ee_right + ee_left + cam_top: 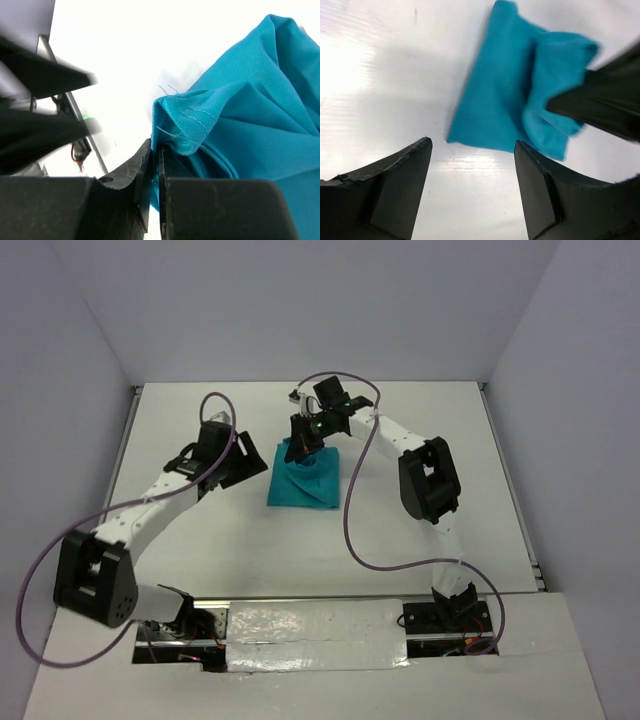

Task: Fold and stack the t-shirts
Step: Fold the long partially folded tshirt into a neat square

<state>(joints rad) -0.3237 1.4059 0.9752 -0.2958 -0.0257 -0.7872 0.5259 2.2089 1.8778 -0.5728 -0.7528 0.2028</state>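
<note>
Bench [260, 550]: smooth, white, glossy. Left end effector [472, 145]: black fingers are held apart with nothing between them, just beside the left edge of the t-shirt [305, 482], apart from it. T-shirt: teal fine-mesh knit, laid mid-bench as a rumpled, roughly rectangular fold. Right end effector [155, 150]: fingers are clamped on a bunched, stitched hem at the shirt's far edge; loose threads noted.

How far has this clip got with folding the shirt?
Done: the teal short-sleeved cloth shirt already lies bunched into a compact, partly folded shape on the white table. In hand: the right claw pinches a stitched hem, the left claw open beside it. Left: flattening the fold; no stack is visible.
</note>
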